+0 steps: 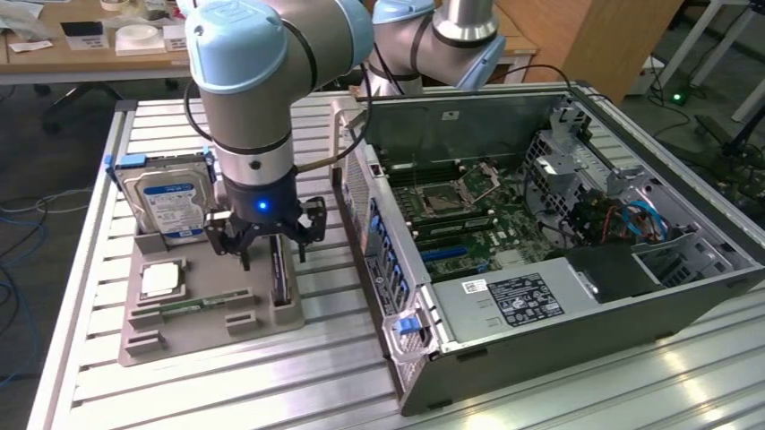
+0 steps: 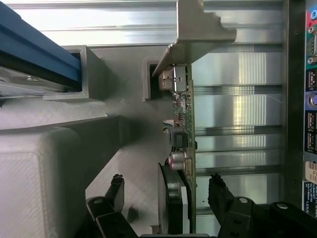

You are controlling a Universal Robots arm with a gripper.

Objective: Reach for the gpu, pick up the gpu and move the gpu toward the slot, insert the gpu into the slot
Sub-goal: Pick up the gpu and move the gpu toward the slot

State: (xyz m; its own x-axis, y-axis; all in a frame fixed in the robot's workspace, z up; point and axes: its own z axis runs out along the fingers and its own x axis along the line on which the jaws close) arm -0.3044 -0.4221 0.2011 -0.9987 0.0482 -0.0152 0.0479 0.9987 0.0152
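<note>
claw (image 1: pixel 272 254) wide open, grips nothing, fingers (image 2: pixel 115 194) either side of gpu (image 1: pixel 279 279), not touching | gpu upright on edge in tray (image 1: pixel 179 336) | tray on counter (image 1: pixel 239 387) | case (image 1: pixel 538 358) just beside tray, exterior view's right

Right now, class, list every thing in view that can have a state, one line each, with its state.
gripper, open, straddling the gpu without touching it.
gpu, standing on edge in the grey holder, not gripped.
slot, empty.
computer case, side open.
hard drive, upright in the grey holder.
</note>
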